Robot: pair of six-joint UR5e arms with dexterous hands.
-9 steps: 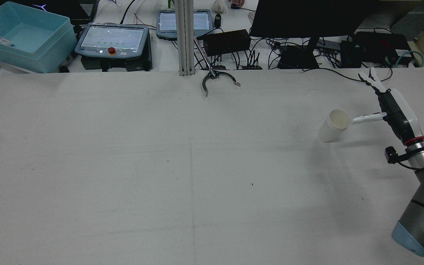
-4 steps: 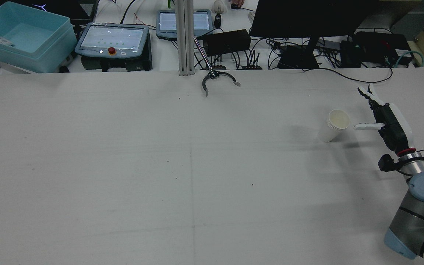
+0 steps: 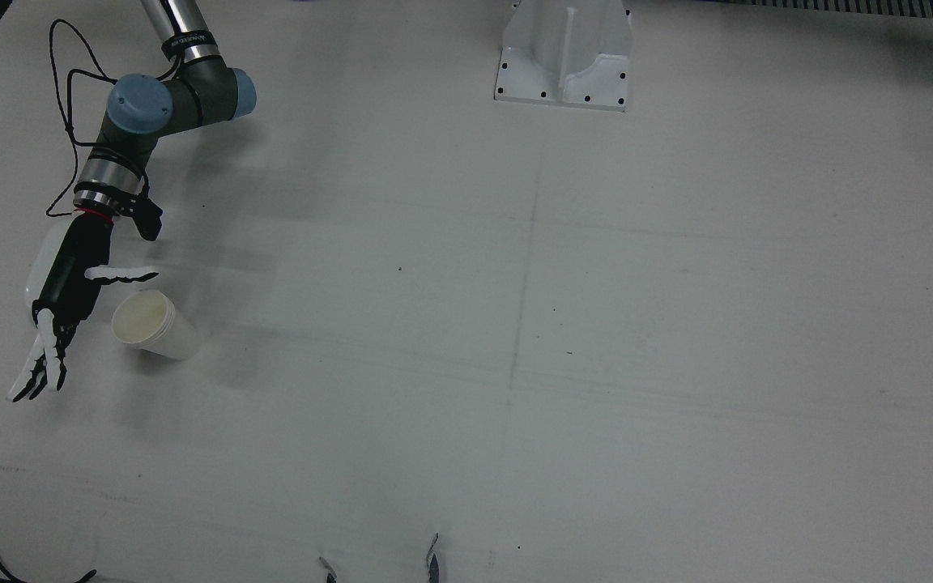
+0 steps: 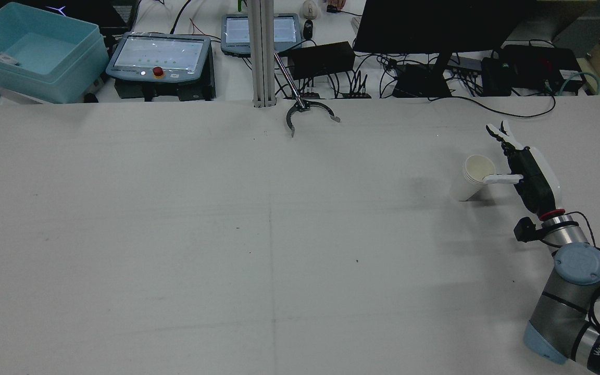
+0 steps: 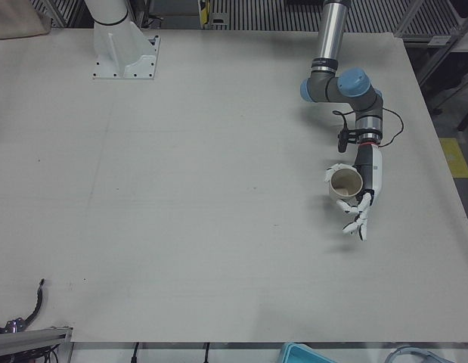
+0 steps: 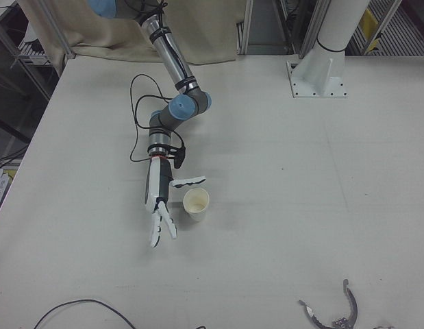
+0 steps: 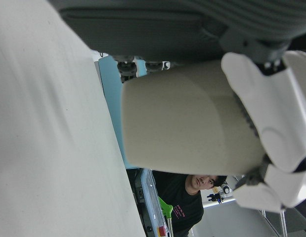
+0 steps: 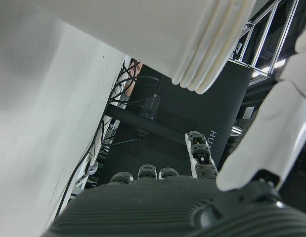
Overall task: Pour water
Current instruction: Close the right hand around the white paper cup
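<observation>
A bare white table [image 4: 227,234] fills the station. At its right side the right arm [image 4: 565,291] reaches toward the far edge. The right hand [image 4: 526,174] has its fingers [image 6: 160,229] straight and spread, and its thumb points left over the rim of a stack of paper cups [image 4: 472,179]. The stack stands upright just left of the palm, mouth up. Only the left-front view shows the left arm [image 5: 347,83]. There the left hand [image 5: 367,178] has a paper cup [image 5: 345,185] against its palm, upright with its mouth up. That hand grips it.
</observation>
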